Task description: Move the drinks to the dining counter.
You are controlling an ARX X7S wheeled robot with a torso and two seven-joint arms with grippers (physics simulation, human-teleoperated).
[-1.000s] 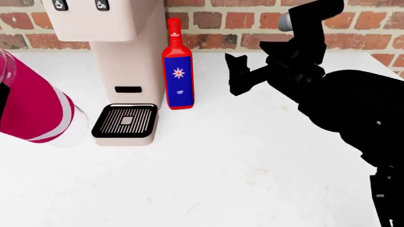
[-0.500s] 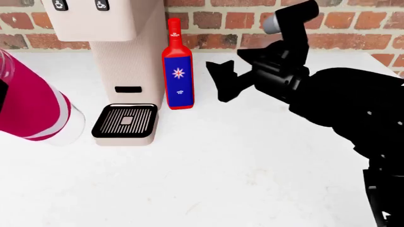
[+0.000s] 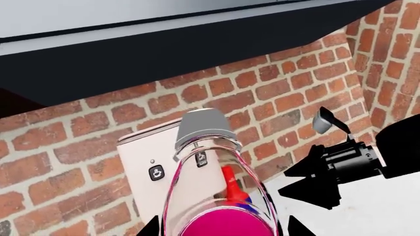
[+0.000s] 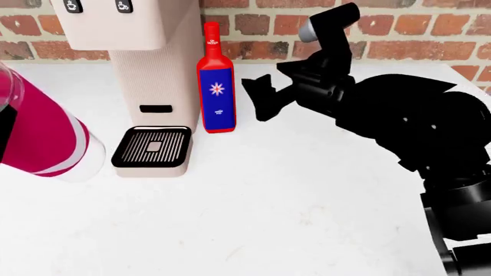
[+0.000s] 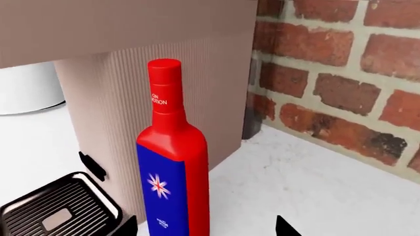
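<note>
**right gripper closing on red bottle, coffee machine is the hazard**

risks:
- red square-bodied bottle with blue star label [image 4: 216,80] stands upright on the plain white counter top [image 4: 291,190], just beside the beige ribbed coffee machine [image 4: 146,69], maybe touching it. if the right gripper [image 4: 261,99] comes in off-centre, the finger on the machine side probably clips the housing or shoves the bottle into it.
- bottle is tall and narrow. a glancing finger hit high up likely tips it toward the red brick wall [image 4: 429,26] or onto the black drip tray [image 4: 152,147].
- left gripper [image 3: 220,227] is clamped on the clear plastic bottle with white cap, magenta label and pink liquid [image 3: 217,187], held tilted and off the counter at the head view's 9 o'clock. any torso or base move swings it, and it could hit the machine.

geometry:
- head view: right gripper sits at 3 o'clock of the red bottle, near but not touching, around label height, jaws apart.
- right wrist view: red bottle [image 5: 172,162] is left of centre, closer to one fingertip than the other. looks like it needs a lateral correction before closing.
- dining counter not in view in any camera. both drinks are at the white counter, so both transfers are yet to be done.
</note>
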